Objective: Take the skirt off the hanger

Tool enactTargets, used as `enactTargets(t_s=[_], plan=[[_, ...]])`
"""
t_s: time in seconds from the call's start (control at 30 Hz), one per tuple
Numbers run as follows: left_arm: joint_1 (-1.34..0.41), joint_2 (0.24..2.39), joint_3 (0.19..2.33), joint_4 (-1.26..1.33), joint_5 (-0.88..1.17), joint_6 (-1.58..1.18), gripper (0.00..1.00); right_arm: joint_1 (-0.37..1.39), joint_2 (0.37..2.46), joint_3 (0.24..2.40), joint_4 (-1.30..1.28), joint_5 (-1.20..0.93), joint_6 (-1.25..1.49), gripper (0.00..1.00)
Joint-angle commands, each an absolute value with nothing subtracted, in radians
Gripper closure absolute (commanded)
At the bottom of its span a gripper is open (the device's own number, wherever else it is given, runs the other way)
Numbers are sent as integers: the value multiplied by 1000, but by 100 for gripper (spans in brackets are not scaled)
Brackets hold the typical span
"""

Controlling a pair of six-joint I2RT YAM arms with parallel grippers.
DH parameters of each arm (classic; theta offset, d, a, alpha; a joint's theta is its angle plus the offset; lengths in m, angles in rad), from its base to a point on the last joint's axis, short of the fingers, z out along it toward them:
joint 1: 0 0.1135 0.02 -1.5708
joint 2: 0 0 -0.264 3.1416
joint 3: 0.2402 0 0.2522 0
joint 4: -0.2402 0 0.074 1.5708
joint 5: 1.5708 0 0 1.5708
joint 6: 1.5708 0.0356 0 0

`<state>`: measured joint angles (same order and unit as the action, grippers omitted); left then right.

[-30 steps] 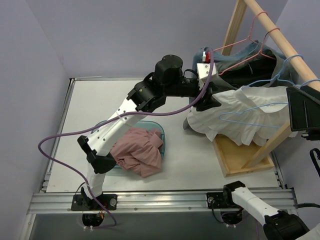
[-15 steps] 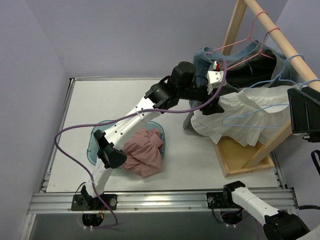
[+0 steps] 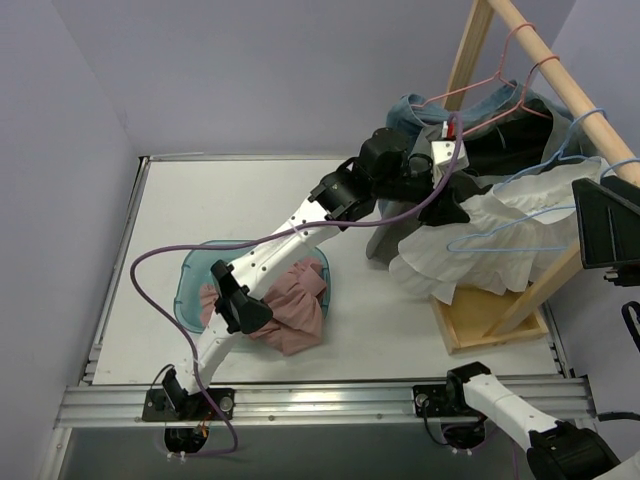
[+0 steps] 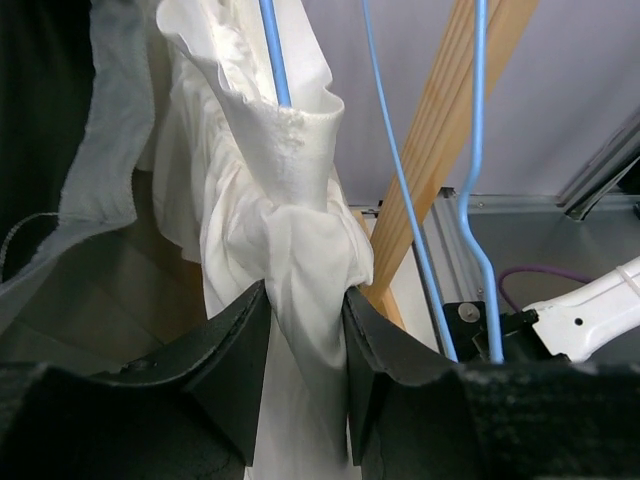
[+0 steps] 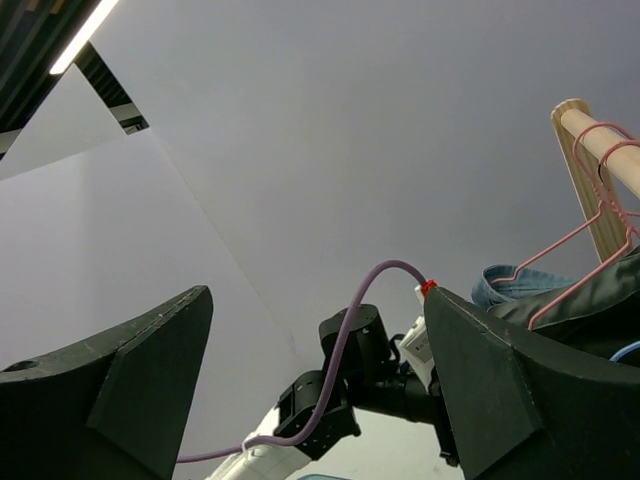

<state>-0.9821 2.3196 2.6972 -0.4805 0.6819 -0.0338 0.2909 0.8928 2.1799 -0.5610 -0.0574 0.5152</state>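
The white skirt (image 3: pixel 480 240) hangs on a blue wire hanger (image 3: pixel 520 235) on the wooden rack's rail (image 3: pixel 560 70) at the right. My left gripper (image 3: pixel 448 208) is stretched out to it and closing on a bunch of the skirt's white cloth (image 4: pixel 305 300), just below the blue hanger wire (image 4: pixel 275 60). My right gripper (image 5: pixel 315 400) is raised at the right edge, open and empty, its black body (image 3: pixel 605 220) next to the skirt's right end.
Pink hangers (image 3: pixel 500 85) carry a denim garment (image 3: pixel 420 110) and a dark garment (image 3: pixel 515 135) on the same rail. The rack's wooden base (image 3: pixel 485 315) lies below. A pink cloth (image 3: pixel 290 305) lies in a teal bowl (image 3: pixel 190 290).
My left arm has reached further right along the rack, closing on the skirt's cloth. The skirt has shifted right and bunched along the blue hanger. The right gripper has not moved.
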Motion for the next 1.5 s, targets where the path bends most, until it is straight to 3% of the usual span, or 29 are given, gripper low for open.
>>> enactTargets(t_s=[0.0, 0.03, 0.13, 0.2, 0.23, 0.37, 0.43, 0.9, 1.03, 1.3, 1.47], plan=[[-999, 2329, 2735, -451, 713, -64, 58, 302, 905, 2197, -528, -64, 495, 18], [-1002, 2329, 2732, -456, 713, -61, 58, 302, 907, 2197, -526, -63, 495, 18], [-1009, 2329, 2729, -480, 719, -55, 74, 302, 899, 2174, -520, -63, 497, 18], [-1009, 2326, 2729, -500, 719, -61, 94, 302, 890, 2157, -511, -63, 500, 18], [-1009, 2324, 2730, -506, 713, -67, 97, 302, 888, 2151, -511, -61, 499, 18], [-985, 2264, 2714, -450, 692, -211, 98, 302, 906, 2157, -566, -34, 495, 13], [-962, 2199, 2651, -358, 683, -267, 98, 302, 913, 2158, -590, -9, 497, 0], [-928, 2103, 2562, -57, 764, -523, 98, 313, 881, 2135, -592, 84, 471, 0], [-914, 2071, 2487, 158, 813, -629, 98, 318, 882, 2143, -601, 92, 465, 0], [-913, 1994, 2499, -97, 796, -502, 98, 327, 894, 2149, -603, 104, 463, 0], [-893, 1838, 2252, -57, 814, -448, 98, 328, 913, 2096, -600, 46, 462, 0]])
